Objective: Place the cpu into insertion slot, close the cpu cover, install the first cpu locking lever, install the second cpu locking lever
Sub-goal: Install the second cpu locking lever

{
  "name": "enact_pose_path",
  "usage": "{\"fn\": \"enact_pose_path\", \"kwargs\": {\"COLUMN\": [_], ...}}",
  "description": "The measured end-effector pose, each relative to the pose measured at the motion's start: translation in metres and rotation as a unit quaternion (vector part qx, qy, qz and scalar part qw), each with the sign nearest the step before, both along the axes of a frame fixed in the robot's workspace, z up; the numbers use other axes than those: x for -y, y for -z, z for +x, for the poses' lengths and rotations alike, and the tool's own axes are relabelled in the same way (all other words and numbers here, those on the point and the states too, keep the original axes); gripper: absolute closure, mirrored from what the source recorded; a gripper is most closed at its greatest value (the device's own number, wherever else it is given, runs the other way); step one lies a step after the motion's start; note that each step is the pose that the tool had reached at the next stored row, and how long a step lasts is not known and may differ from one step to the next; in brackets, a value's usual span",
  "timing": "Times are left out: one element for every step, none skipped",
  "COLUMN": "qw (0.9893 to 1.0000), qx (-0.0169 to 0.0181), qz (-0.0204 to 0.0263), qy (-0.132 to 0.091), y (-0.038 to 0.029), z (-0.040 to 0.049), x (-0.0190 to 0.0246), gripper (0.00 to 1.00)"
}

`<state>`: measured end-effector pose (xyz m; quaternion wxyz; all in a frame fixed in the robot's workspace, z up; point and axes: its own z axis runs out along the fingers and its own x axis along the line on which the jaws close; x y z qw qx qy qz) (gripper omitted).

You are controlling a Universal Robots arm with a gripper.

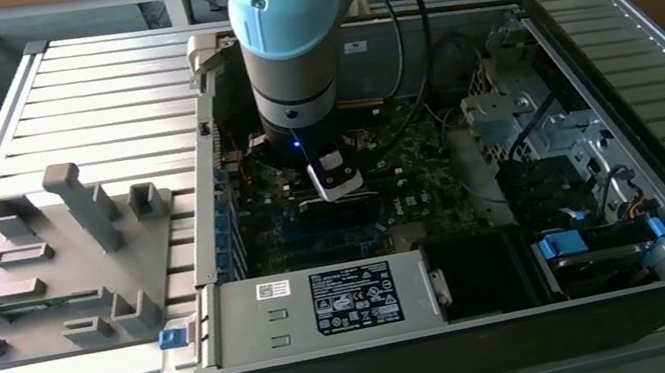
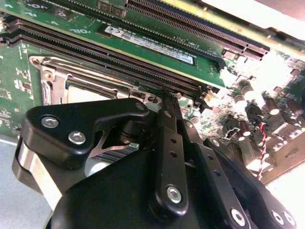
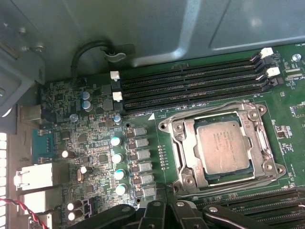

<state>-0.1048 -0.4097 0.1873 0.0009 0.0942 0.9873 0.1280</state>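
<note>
The cpu (image 3: 223, 145) lies seated in the insertion slot (image 3: 183, 148), the cpu cover (image 3: 259, 125) down around it. The gripper is closed and empty. Risk: unlatched levers could let the cover lift.

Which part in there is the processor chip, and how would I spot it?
Look on the green motherboard inside the open black computer case, just beside the long black memory slots. There a silvery metal frame surrounds the cpu: a flat, pale grey square, the one smooth metal face among small components.
</note>
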Motion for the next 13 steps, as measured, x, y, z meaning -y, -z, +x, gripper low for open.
{"fn": "enact_pose_path", "kwargs": {"qw": [1.0000,1.0000,1.0000,1.0000,1.0000,1.0000,1.0000,1.0000,1.0000,1.0000,1.0000,1.0000,1.0000], "qx": [0.0000,0.0000,0.0000,0.0000,0.0000,0.0001,0.0003,0.0003,0.0002,-0.0002,0.0000,0.0001,0.0001], "qz": [-0.0001,-0.0003,-0.0004,-0.0005,-0.0005,-0.0005,-0.0001,0.0001,0.0000,-0.0006,-0.0005,-0.0004,-0.0004], "qy": [0.000,0.000,0.000,0.000,0.000,0.000,0.000,0.000,0.000,0.000,0.000,0.000,0.000], "y": [0.0000,0.0001,0.0001,0.0001,0.0001,-0.0004,-0.0012,-0.0025,-0.0039,-0.0050,-0.0052,-0.0054,-0.0054], "z": [0.0000,0.0000,0.0000,0.0000,0.0000,0.0000,0.0001,0.0001,0.0000,-0.0001,-0.0001,0.0000,0.0001], "x": [0.0000,-0.0001,0.0000,-0.0001,0.0000,-0.0001,-0.0002,-0.0002,-0.0002,-0.0001,-0.0001,-0.0001,-0.0001], "gripper": [0.90,0.90,0.90,0.90,0.90,0.90,0.90,0.90,0.90,0.90,0.90,0.90,0.90]}}
